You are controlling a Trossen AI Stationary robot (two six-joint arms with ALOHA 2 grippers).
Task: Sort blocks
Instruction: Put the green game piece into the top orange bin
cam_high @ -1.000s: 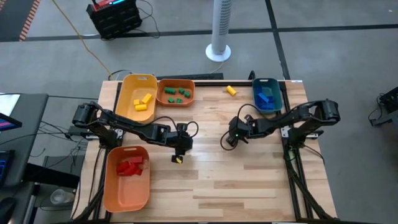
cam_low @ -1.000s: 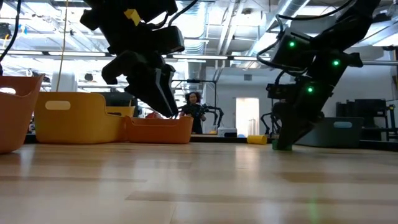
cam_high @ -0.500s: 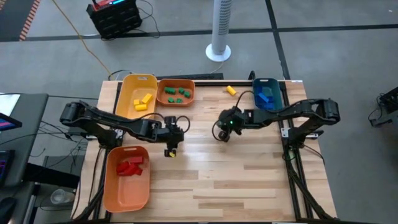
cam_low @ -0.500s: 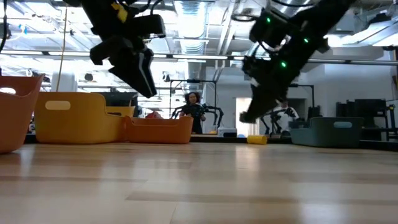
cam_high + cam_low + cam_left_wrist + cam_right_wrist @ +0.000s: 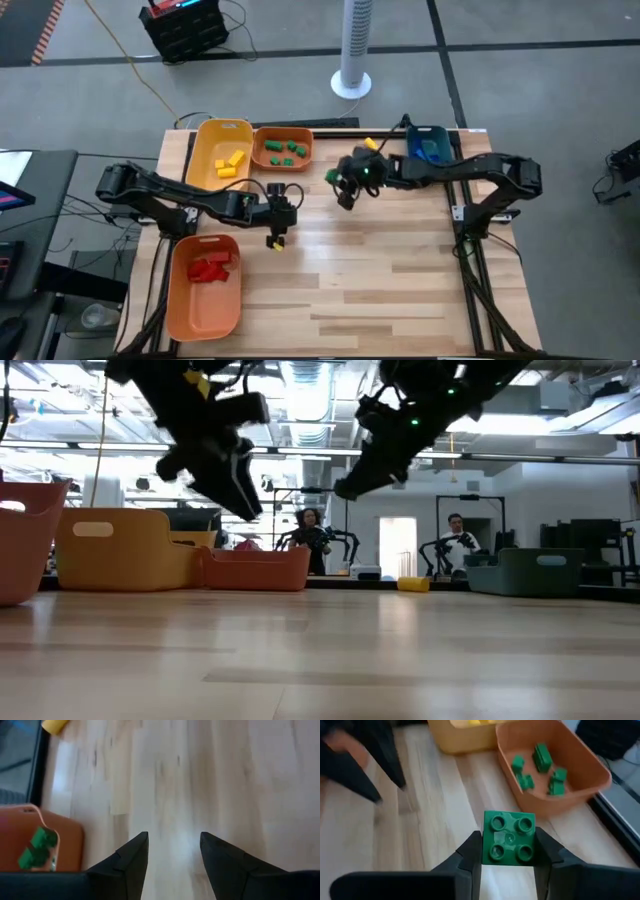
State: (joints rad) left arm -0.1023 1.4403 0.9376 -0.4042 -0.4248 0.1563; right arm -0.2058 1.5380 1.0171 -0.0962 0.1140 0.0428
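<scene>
My right gripper hangs above the table's middle, just right of the small orange bin, and is shut on a green four-stud block. That bin holds several green blocks. My left gripper stands open over bare wood near the table's centre, with nothing between its fingers. A yellow block lies on the table by the far edge. Yellow blocks lie in the yellow bin, blue ones in the teal bin, and red ones in the large orange bin. My right gripper pinches the green block by two opposite sides between its two fingers. The fingers slant down toward the table's far left. The block is lifted clear of the table, with its studs up.
The yellow and small orange bins stand side by side at the far left. The teal bin is at the far right and the large orange bin at the near left. Bare wood fills the middle and the near right. People stand in the room beyond.
My right gripper has risen from the table with the green block and swung toward the far left, toward the small orange bin, rolling as it went. The block is now lifted clear. My left gripper has drawn back a little toward the left and risen slightly.
</scene>
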